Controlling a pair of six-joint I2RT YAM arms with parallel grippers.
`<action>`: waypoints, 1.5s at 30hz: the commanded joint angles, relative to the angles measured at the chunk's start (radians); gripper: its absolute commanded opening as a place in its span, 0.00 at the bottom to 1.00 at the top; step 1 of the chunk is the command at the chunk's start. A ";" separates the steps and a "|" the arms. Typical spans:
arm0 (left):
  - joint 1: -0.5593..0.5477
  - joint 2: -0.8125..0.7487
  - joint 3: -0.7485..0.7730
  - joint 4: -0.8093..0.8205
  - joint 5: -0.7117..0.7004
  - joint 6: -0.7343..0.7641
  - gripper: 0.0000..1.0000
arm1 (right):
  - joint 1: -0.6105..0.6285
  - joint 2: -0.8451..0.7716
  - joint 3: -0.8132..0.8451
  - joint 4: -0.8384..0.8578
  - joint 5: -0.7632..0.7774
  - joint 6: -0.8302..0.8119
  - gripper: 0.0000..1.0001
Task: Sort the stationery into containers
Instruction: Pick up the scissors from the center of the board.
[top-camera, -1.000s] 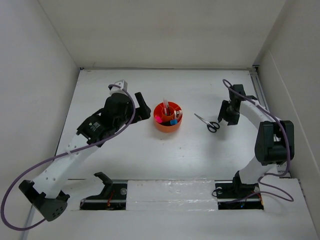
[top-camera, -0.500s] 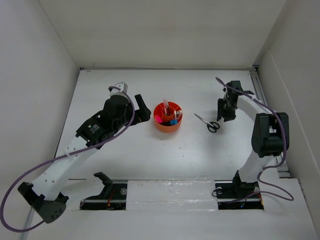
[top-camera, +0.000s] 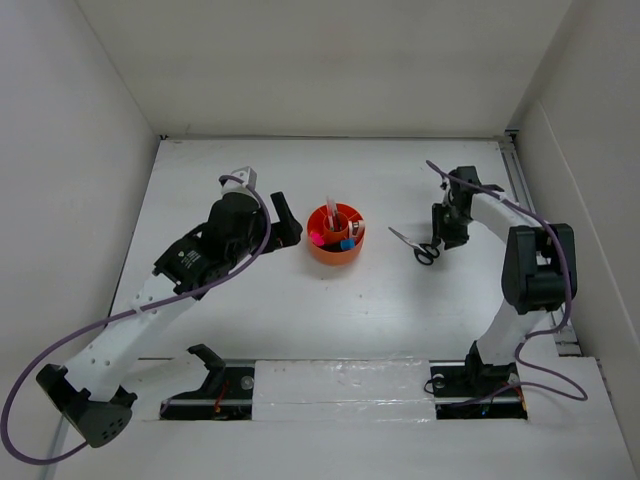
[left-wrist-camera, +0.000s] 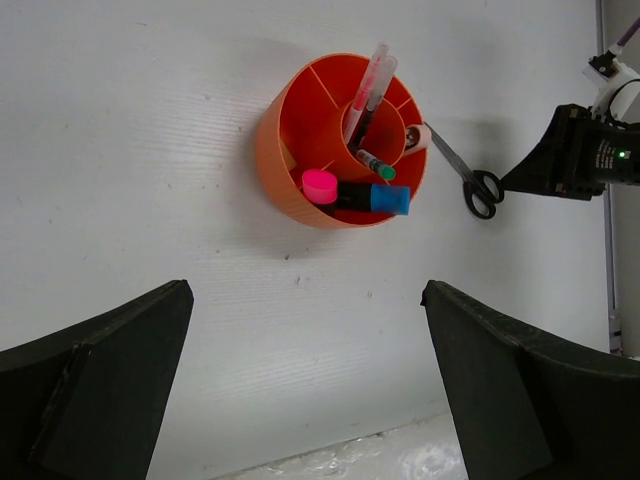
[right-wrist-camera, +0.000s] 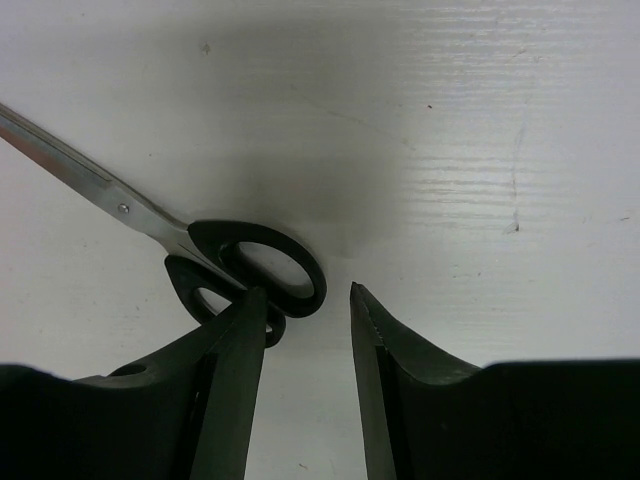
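The round orange organiser (top-camera: 336, 240) stands mid-table and also shows in the left wrist view (left-wrist-camera: 300, 120). It holds the pink-capped marker (left-wrist-camera: 320, 185), the blue-capped marker (left-wrist-camera: 390, 198), the pink pen (left-wrist-camera: 370, 80) and a small pink-white piece (left-wrist-camera: 415, 138). The black-handled scissors (top-camera: 420, 247) lie flat to its right, blades pointing at the organiser. My right gripper (right-wrist-camera: 305, 290) is open and low over the scissors' handles (right-wrist-camera: 260, 270); its left finger overlaps the smaller loop. My left gripper (left-wrist-camera: 305, 290) is open and empty, left of the organiser.
White walls enclose the table on the left, back and right. A rail runs along the right edge (top-camera: 515, 170). The right arm's cable (top-camera: 455, 178) loops above its wrist. The arm bases stand at the near edge.
My right gripper has barely moved and is still close to the scissors' handles. The left arm has hardly moved.
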 joint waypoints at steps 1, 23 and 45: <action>0.003 -0.023 -0.008 0.033 0.008 0.021 1.00 | 0.020 0.012 -0.005 0.000 0.015 0.001 0.45; 0.003 -0.032 -0.017 0.042 0.017 0.030 1.00 | 0.110 0.110 -0.005 -0.038 0.107 0.030 0.29; 0.003 0.043 0.093 0.070 0.048 0.062 1.00 | 0.165 -0.106 0.220 -0.078 0.247 0.239 0.00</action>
